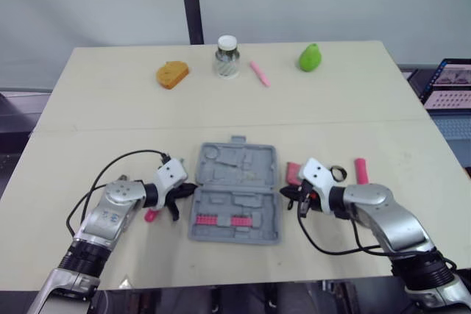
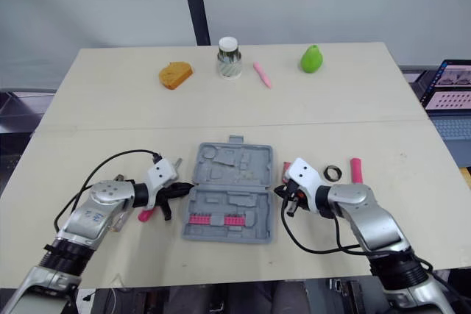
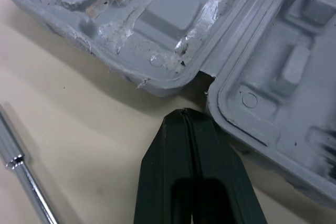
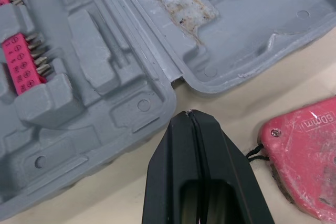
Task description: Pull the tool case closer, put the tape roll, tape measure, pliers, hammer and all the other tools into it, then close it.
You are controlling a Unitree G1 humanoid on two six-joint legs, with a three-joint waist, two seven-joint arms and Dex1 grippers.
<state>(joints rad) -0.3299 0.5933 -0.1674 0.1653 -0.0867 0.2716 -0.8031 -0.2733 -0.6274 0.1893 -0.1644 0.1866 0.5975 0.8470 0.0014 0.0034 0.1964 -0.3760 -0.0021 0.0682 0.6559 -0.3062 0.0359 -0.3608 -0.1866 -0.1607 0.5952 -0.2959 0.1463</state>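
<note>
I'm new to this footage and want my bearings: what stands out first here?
An open grey tool case lies at the near middle of the table, with red bit strips in its nearer half. The left gripper and right gripper, both shut, flank it at its hinge.

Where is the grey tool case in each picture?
Left eye view: the tool case lies open in the centre.
Right eye view: centre again.
Left wrist view: its rim just beyond the left gripper.
Right wrist view: its rim just beyond the right gripper.
Shared landmark: the hinge notch between its halves.
</note>
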